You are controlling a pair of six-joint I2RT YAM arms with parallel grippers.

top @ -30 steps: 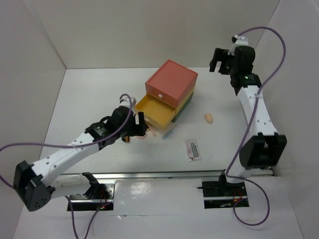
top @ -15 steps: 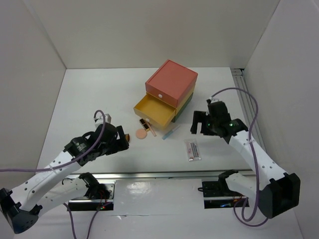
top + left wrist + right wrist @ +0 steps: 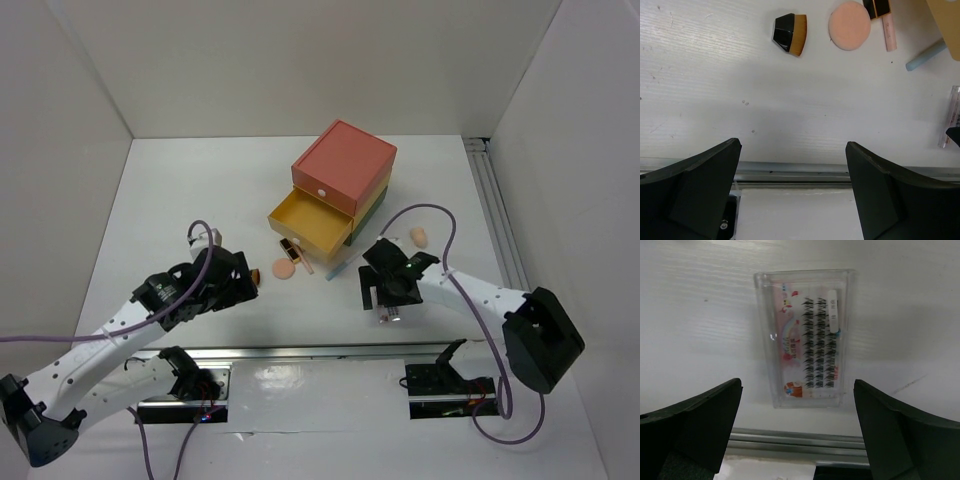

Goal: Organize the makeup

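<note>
Top external camera: the left end effector (image 3: 238, 283) hangs over the white tabletop (image 3: 180, 200), jaws spread and empty, just left of a round peach puff (image 3: 284, 270). A black compact (image 3: 291, 249) and a blue stick (image 3: 342, 264) lie near the puff. All three sit in front of the coral-yellow-green drawer box (image 3: 344, 165), whose yellow drawer (image 3: 305, 222) stands pulled out. The right end effector (image 3: 385, 292) hovers with jaws wide and holds nothing. It is above the clear lash pack (image 3: 389, 316), only an end of which shows beneath it. A peach sponge (image 3: 419, 236) rests apart, right of the box.

Left wrist camera: the open left end effector (image 3: 792, 145) frames bare tabletop (image 3: 790, 100). Beyond it lie a black-handled brush (image 3: 790, 34) with orange bristles, the round peach puff (image 3: 849, 25), a pink tube (image 3: 889, 36) just beside the puff, the black compact (image 3: 876, 7) and the blue stick (image 3: 925, 55). An edge of the clear lash pack (image 3: 952, 117) shows at far right.

Right wrist camera: the clear lash pack (image 3: 807, 335) lies flat on the tabletop (image 3: 700, 315), between the spread jaws of the right end effector (image 3: 797, 382) and untouched, close to a metal rail (image 3: 790, 439)
</note>
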